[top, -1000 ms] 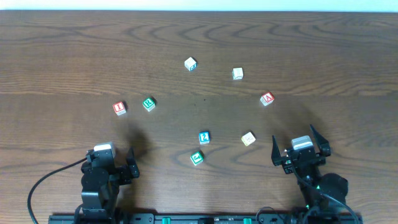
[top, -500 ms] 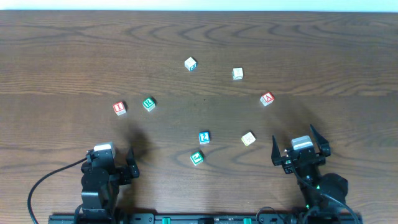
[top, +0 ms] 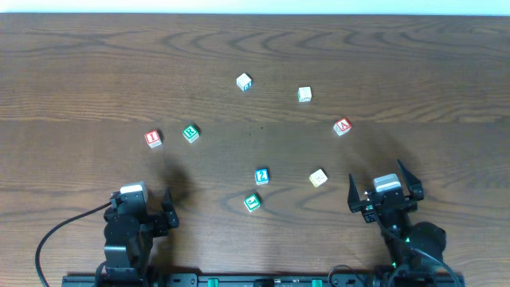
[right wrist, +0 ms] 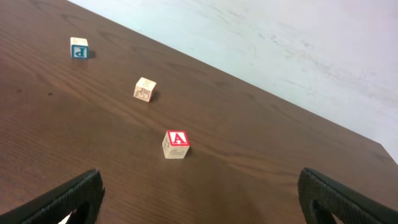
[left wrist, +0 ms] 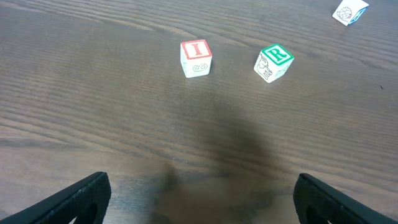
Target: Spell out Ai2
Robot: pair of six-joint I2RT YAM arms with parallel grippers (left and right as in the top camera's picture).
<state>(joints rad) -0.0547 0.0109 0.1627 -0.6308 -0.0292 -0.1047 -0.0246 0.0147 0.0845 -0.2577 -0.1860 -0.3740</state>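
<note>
Letter blocks lie scattered on the wooden table. The red "A" block point(top: 342, 126) sits at the right, also in the right wrist view point(right wrist: 176, 144). The red "I" block point(top: 153, 138) sits at the left, also in the left wrist view point(left wrist: 196, 57). The blue "2" block point(top: 261, 176) sits near the middle. My left gripper point(top: 159, 209) is open and empty near the front edge, well short of the "I" block. My right gripper point(top: 381, 185) is open and empty, in front of the "A" block.
A green "R" block point(top: 190, 133) lies beside the "I" block. Another green block point(top: 252, 202) lies below the "2". A pale block point(top: 318, 177) lies right of the "2". A blue-lettered block point(top: 245, 81) and a pale block point(top: 304, 94) lie farther back.
</note>
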